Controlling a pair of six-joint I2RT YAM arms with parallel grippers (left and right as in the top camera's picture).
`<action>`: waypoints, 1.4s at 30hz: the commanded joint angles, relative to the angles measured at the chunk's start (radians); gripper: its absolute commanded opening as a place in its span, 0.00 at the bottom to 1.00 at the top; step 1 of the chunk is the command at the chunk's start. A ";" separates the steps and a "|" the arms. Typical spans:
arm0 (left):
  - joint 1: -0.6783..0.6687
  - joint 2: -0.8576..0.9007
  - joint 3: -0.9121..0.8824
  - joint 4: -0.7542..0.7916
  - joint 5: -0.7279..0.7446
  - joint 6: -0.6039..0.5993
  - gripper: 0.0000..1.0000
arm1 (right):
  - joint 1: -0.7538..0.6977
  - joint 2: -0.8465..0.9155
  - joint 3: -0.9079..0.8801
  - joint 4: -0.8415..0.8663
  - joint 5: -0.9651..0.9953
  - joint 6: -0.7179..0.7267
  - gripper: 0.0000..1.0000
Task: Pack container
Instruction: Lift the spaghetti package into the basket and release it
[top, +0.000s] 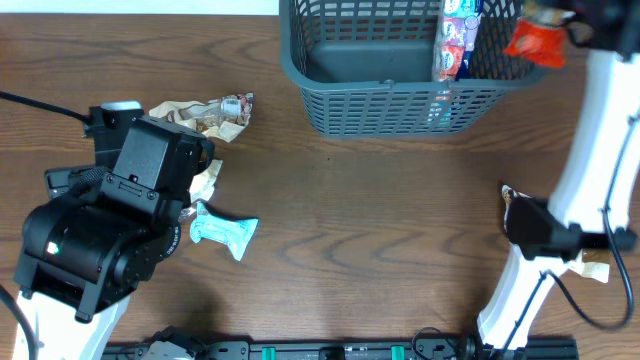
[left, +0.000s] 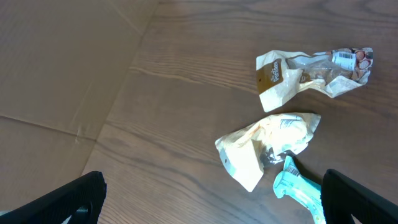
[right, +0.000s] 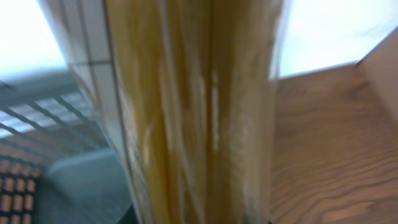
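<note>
The container (top: 400, 100), a dark grey-blue latticed basket, stands at the table's far edge, and part of its wall shows blurred in the right wrist view (right: 37, 124). A colourful packet (top: 458, 40) stands inside it on the right. My right gripper (top: 565, 30) hovers over the container's right rim, shut on a red-orange snack packet (top: 535, 42); that packet (right: 193, 112) fills the right wrist view as a golden blur. My left gripper (left: 211, 208) is open above bare table. Beside its right finger (left: 354, 202) lie a teal packet (left: 295, 186) and a cream packet (left: 267, 146).
A brown-and-cream crumpled packet (top: 215, 115) lies far left of the container, also seen in the left wrist view (left: 311, 71). The teal packet (top: 225, 232) sits by my left arm (top: 110, 220). Another wrapper (top: 595, 265) lies near the right arm's base.
</note>
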 joint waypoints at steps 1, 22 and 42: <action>0.006 0.004 0.002 -0.005 -0.002 -0.020 0.99 | 0.043 0.000 0.033 0.031 -0.013 -0.019 0.01; 0.006 0.004 0.002 -0.024 -0.002 -0.020 0.99 | 0.104 0.108 0.032 -0.002 0.095 -0.041 0.01; 0.006 0.004 0.002 -0.024 -0.002 -0.020 0.99 | 0.104 0.210 0.019 -0.015 0.084 -0.053 0.38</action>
